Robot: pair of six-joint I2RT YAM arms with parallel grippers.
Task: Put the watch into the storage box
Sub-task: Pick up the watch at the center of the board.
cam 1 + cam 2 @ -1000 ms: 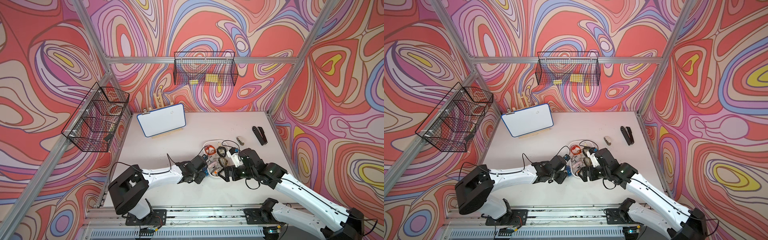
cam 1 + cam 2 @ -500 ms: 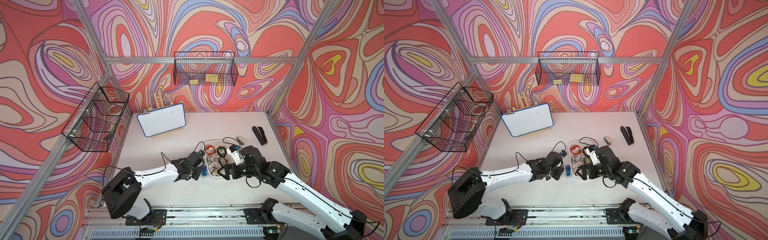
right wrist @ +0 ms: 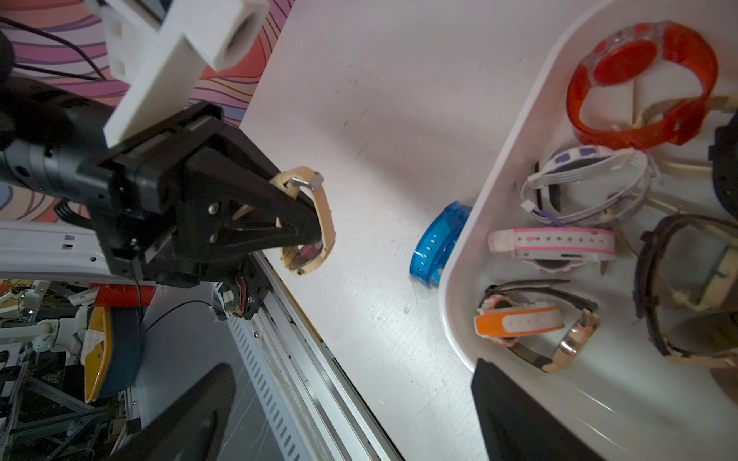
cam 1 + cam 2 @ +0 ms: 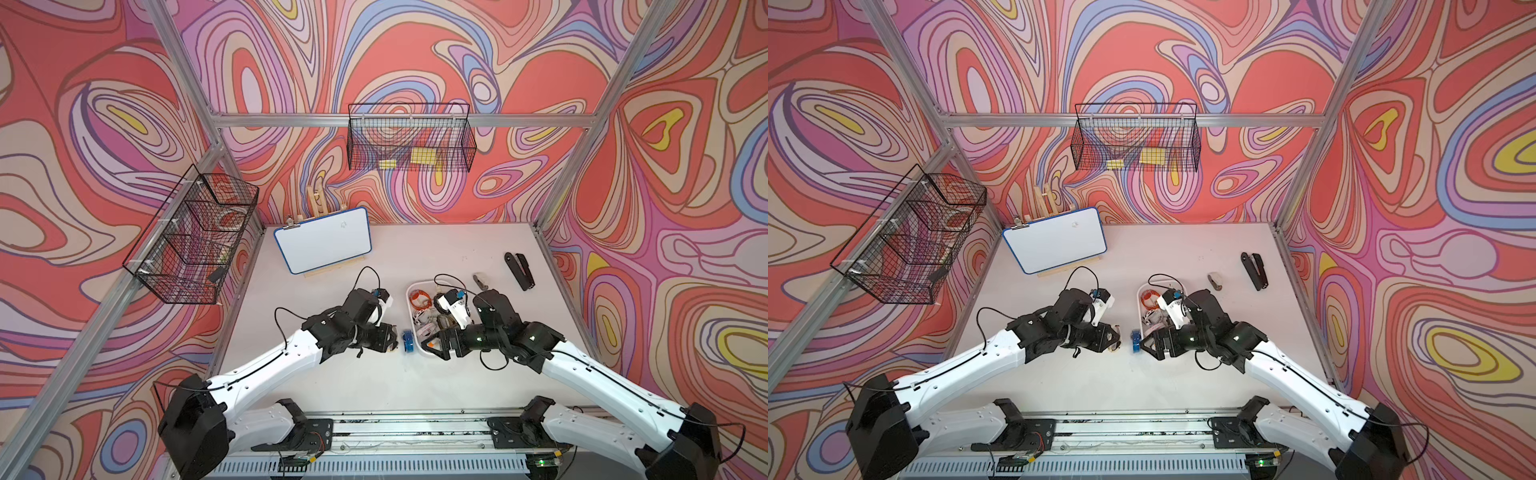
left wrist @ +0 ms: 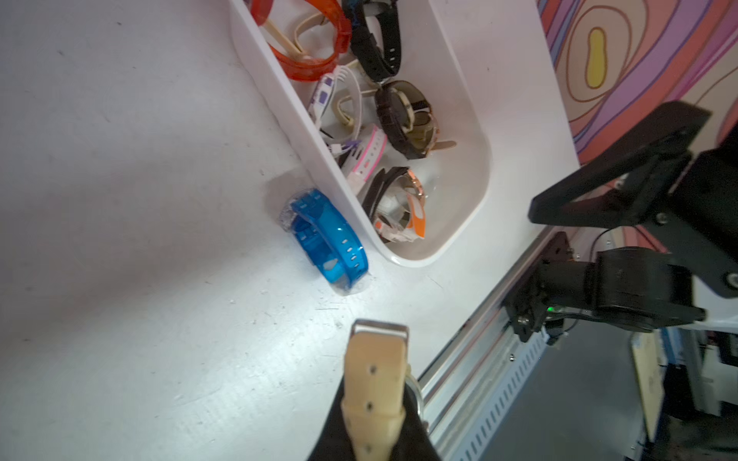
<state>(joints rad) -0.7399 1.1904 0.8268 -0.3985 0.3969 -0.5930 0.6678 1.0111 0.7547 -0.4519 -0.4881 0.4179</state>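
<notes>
Just beside the storage box (image 5: 449, 207) — blue watch (image 5: 327, 239).

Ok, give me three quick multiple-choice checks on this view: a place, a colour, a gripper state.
1. Where is the blue watch? A) on the table beside the storage box B) inside that box C) held in the air
2. What colour is the watch strap in the left gripper? A) orange B) tan C) black
3. The right gripper is: A) shut on a watch B) shut, empty C) open
A: it lies outside the box's wall. B: a tan strap sits between shut jaws. C: its fingers stand wide apart.
</notes>
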